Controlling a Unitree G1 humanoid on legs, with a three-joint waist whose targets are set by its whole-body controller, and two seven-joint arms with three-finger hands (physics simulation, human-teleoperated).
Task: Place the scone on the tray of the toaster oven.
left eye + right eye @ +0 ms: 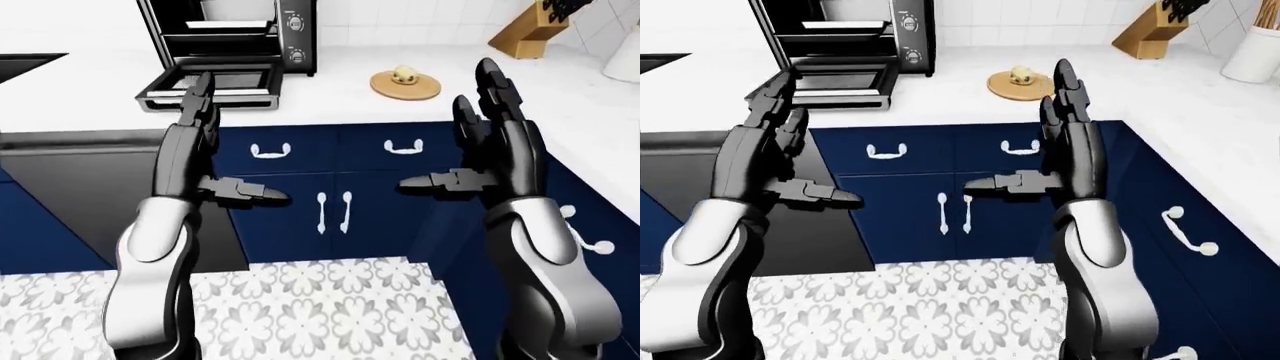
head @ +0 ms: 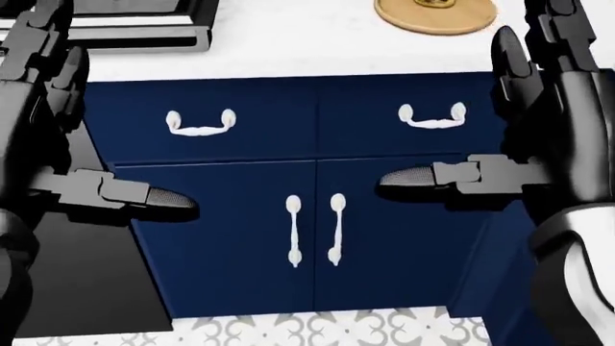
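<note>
Currently both hands are raised over the blue cabinet fronts, holding nothing. Left hand: fingers straight and pointing up, thumb sticking out sideways toward the view's middle, so spread. Right hand: same pose mirrored, fingers up, thumb pointing inward, also spread. The two thumbs face each other across the pair of cabinet doors with white handles; two drawers with white pulls sit just above them, right under the bench edge. In the left-eye view the left fingertips reach past the near edge of the white bench and overlap the toaster oven's open door. The scone sits on a round wooden board on the bench, near its near edge, to the right of the toaster oven and well apart from both hands. Toaster oven door is dropped open flat toward the bench edge, and the tray shows inside the cavity. A knife block stands at the far right of the bench and a white container near the right corner. Dark appliance front is left of the cabinets, with patterned tile floor below.
</note>
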